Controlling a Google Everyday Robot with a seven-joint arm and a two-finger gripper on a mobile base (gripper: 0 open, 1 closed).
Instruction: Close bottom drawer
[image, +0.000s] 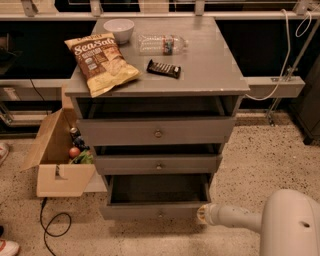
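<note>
The bottom drawer (159, 212) of the grey cabinet is pulled out, its plain grey box open to view and its shallow front panel with a tiny centre knob facing me. My gripper (204, 214) is at the right end of that front panel, at the tip of the white arm (235, 217) that reaches in from the lower right. The gripper seems to touch the panel's right corner. The middle drawer (159, 164) and the top drawer (158, 131) above it stand slightly out.
On the cabinet top (210, 65) lie a chip bag (101, 61), a white bowl (119, 28), a plastic bottle (162, 44) and a dark snack bar (164, 68). An open cardboard box (59, 160) with items stands on the floor at the left. A black cable (55, 225) lies below it.
</note>
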